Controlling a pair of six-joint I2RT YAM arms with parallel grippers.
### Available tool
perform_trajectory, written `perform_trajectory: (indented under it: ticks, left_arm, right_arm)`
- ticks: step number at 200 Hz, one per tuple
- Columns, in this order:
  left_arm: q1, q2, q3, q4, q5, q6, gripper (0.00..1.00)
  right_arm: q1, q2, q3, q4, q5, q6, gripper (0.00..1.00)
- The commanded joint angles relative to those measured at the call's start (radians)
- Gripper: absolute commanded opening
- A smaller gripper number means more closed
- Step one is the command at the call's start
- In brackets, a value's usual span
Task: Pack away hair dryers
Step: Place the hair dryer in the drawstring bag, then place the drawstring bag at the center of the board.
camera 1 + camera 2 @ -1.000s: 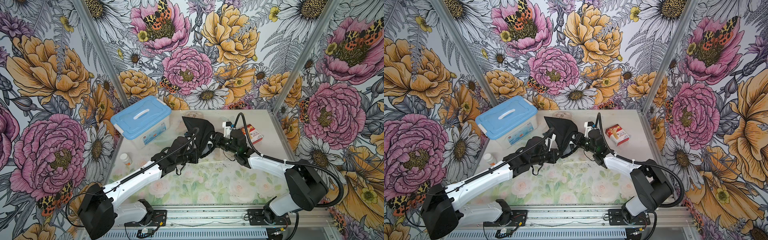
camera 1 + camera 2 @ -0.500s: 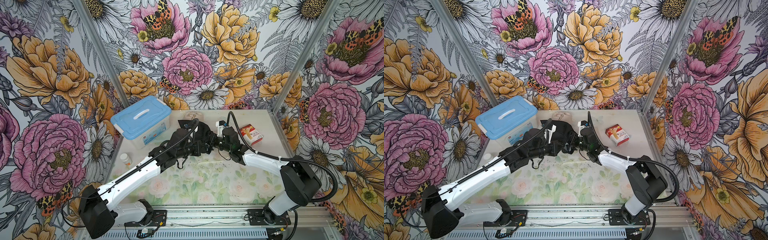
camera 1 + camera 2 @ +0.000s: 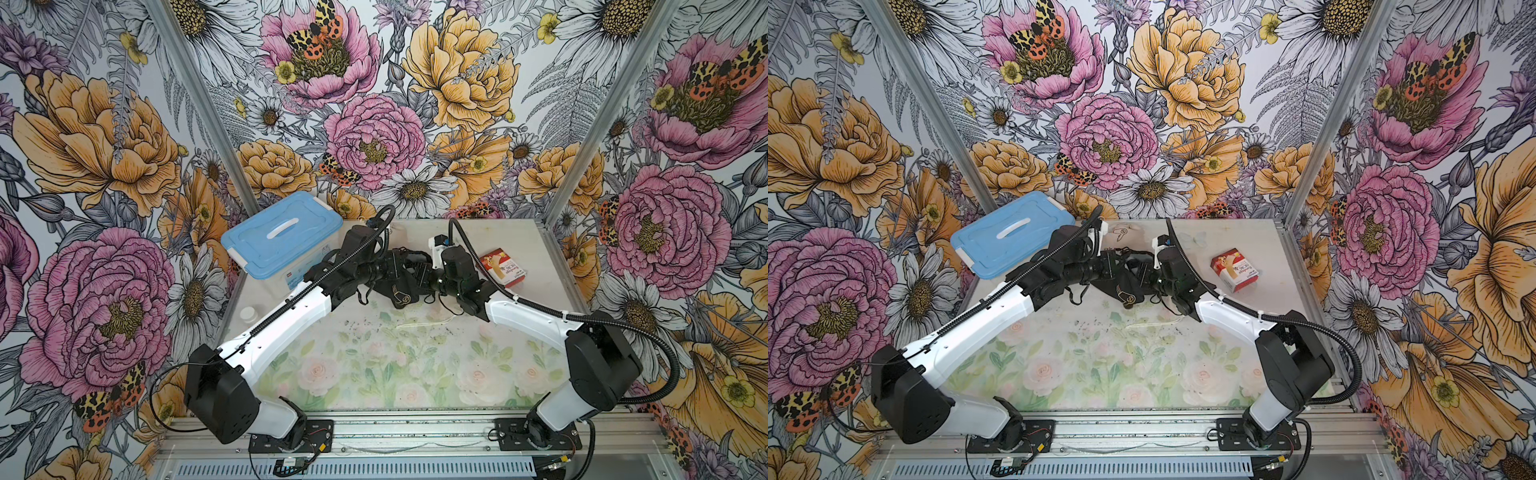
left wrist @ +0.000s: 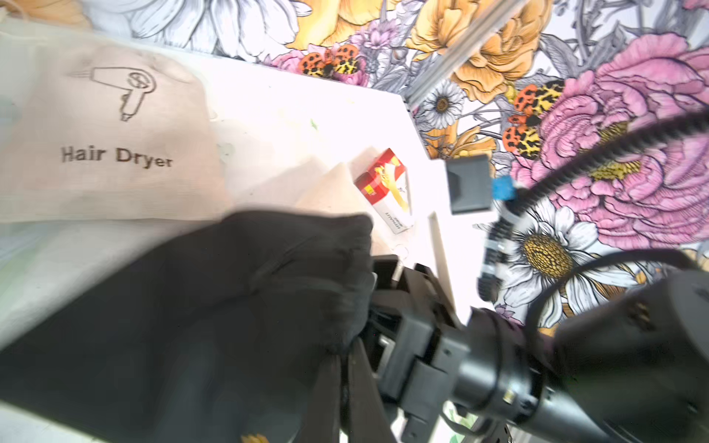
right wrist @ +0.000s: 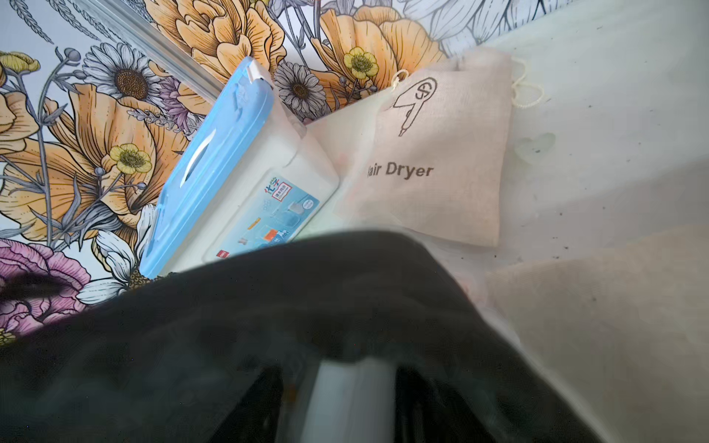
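Note:
A black pouch (image 3: 400,293) (image 3: 1126,293) lies slumped at the back middle of the table, between my two grippers. My left gripper (image 3: 399,266) (image 4: 346,349) is shut on a fold of its cloth (image 4: 230,307). My right gripper (image 3: 420,275) (image 5: 337,372) reaches into the pouch from the other side. Its fingers stand apart on either side of a white hair dryer (image 5: 345,402), of which only a blurred strip shows inside the black cloth. Blur hides whether the fingers press on it.
A blue-lidded plastic box (image 3: 282,237) (image 5: 230,165) stands at the back left. Beige "Hair Dryer" pouches (image 4: 115,134) (image 5: 433,161) lie behind the black one, with more beige cloth (image 5: 614,326) beside them. A red carton (image 3: 503,266) lies at the back right, a small white bottle (image 3: 249,313) at the left edge.
Both arms have kept the black pouch at the back middle of the table. It hung raised between the grippers before and now lies low and slumped.

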Motion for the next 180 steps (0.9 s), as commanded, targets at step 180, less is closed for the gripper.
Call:
perform_trajectory:
  ticks: [180]
  left_arm:
    - [0.05,0.214,0.077,0.044,0.12,0.012,0.0]
  right_arm:
    - [-0.037,-0.391,-0.412,0.088,0.063,-0.142,0.56]
